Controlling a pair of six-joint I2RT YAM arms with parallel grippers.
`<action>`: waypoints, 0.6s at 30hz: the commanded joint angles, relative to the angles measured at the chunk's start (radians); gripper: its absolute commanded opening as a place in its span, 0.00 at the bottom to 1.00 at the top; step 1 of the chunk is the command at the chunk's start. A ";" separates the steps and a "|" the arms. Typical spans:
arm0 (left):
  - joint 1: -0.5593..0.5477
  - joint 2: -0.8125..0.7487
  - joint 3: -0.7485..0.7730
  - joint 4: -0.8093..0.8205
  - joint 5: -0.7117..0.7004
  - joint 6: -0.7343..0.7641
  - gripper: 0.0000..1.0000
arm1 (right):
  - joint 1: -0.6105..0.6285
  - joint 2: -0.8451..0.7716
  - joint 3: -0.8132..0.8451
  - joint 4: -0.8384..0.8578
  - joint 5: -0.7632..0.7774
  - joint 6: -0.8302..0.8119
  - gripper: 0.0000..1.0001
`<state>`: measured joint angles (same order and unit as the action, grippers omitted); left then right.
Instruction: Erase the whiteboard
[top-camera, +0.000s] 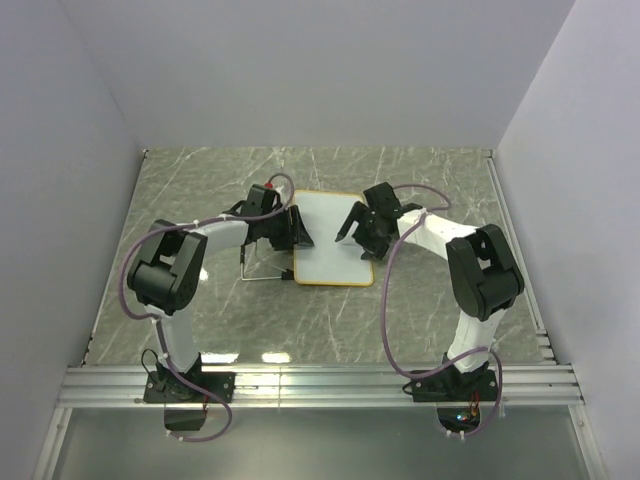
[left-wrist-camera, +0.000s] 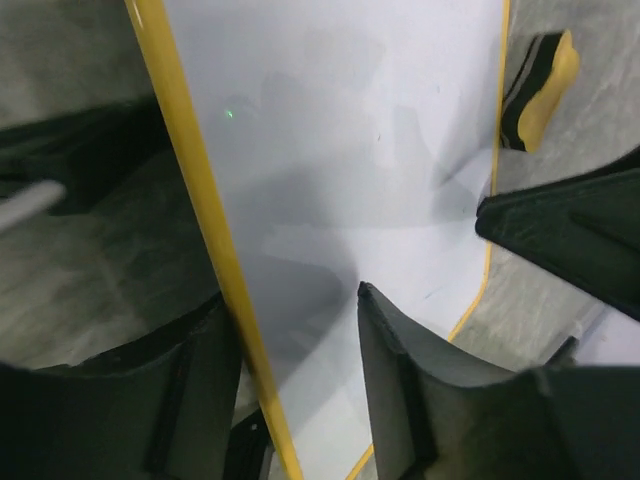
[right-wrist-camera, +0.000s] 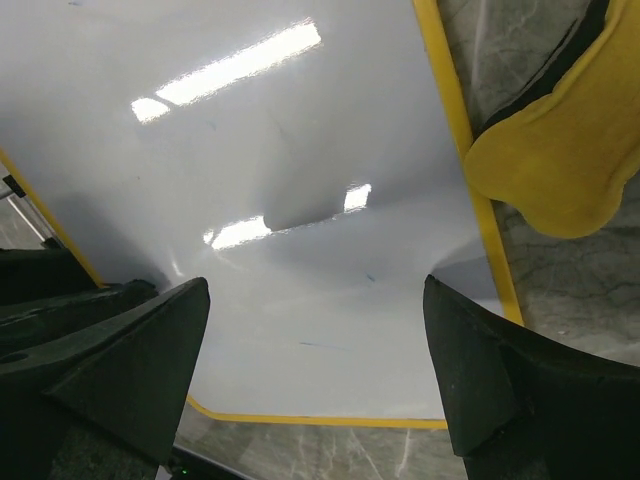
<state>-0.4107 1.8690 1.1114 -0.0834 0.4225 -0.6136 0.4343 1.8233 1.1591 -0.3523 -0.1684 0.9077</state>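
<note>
Soft, even light; glare streaks on the whiteboard (right-wrist-camera: 330, 130) ahead of the right pincer (right-wrist-camera: 315, 290); its fingers look blurred.

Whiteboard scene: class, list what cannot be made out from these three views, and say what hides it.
1. Yellow piece: cut off by the right wrist view's edge, and hidden under the right gripper from above.
2. Faint marks on the whiteboard: too small to read as ink.
3. Whether the left gripper touches the frame: top view too small, left wrist view in shadow.
</note>
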 joint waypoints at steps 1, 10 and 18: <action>-0.017 0.036 -0.047 0.175 0.137 -0.072 0.51 | -0.009 0.001 -0.006 0.019 -0.013 -0.024 0.94; -0.022 -0.017 -0.070 0.240 0.101 -0.080 0.01 | -0.022 -0.005 -0.015 0.021 -0.022 -0.038 0.94; -0.028 -0.042 0.190 -0.022 0.073 0.009 0.01 | -0.038 -0.054 -0.009 0.015 -0.016 -0.038 0.94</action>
<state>-0.4160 1.8465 1.1767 0.0025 0.5861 -0.8238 0.3927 1.7977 1.1595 -0.3130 -0.1761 0.8799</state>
